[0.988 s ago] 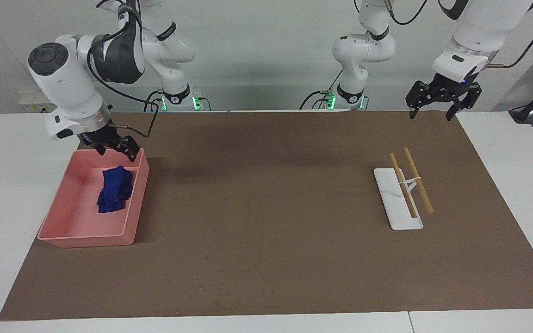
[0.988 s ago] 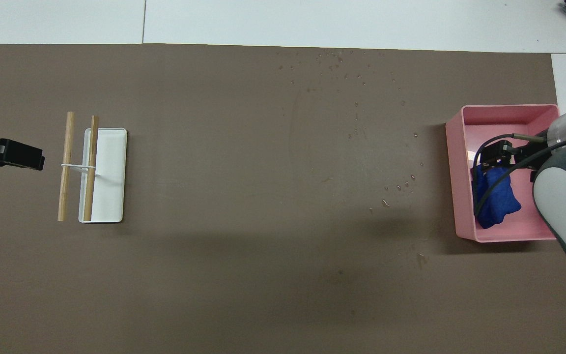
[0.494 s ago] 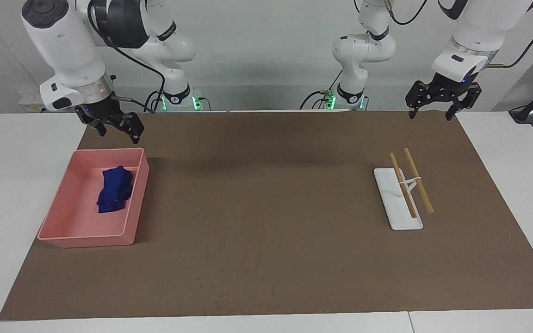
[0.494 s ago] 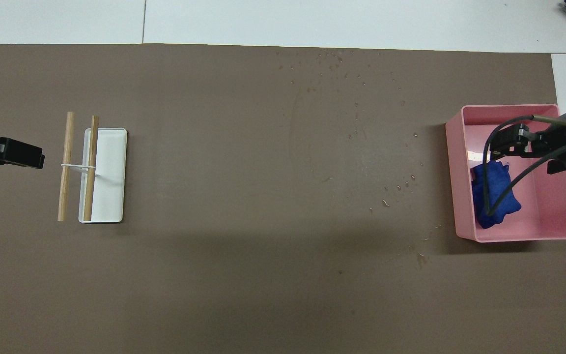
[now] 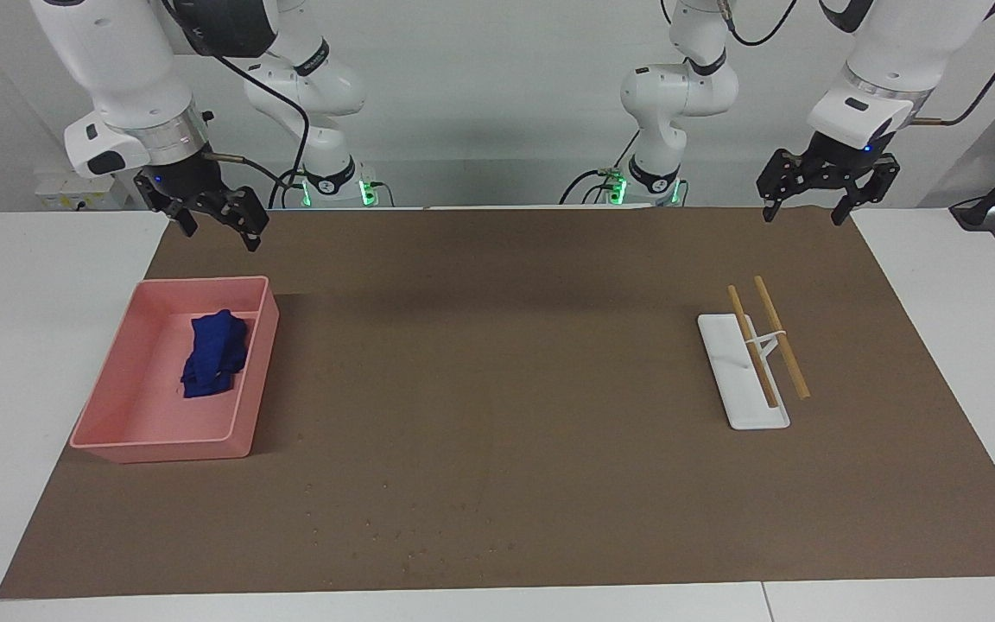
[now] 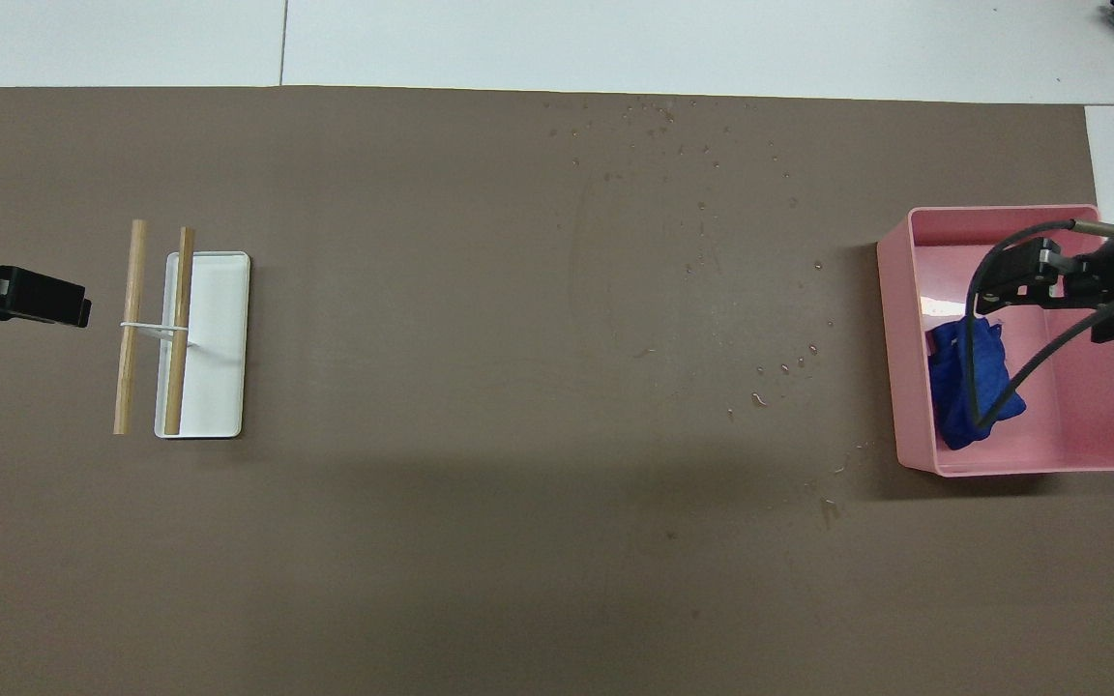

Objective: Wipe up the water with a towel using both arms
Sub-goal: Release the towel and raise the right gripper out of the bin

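Observation:
The deep-blue towel (image 5: 214, 354) lies crumpled in a pink bin (image 5: 161, 449) at the right arm's end of the table; it also shows in the overhead view (image 6: 949, 377). My right gripper (image 5: 212, 226) is open and empty, raised over the bin, clear of the towel; in the overhead view (image 6: 1021, 280) it covers part of the bin (image 6: 895, 338). Small water droplets (image 5: 377, 523) are scattered on the brown mat, farther from the robots than the bin (image 6: 770, 367). My left gripper (image 5: 806, 210) waits open and raised over the mat at the left arm's end (image 6: 40, 302).
A white tray (image 5: 744, 384) with two wooden sticks tied across it lies on the mat toward the left arm's end (image 6: 219, 329). The brown mat (image 5: 497, 345) covers most of the white table.
My right gripper has risen out of the pink bin, open and empty. The towel stays in the bin. The left arm has not moved.

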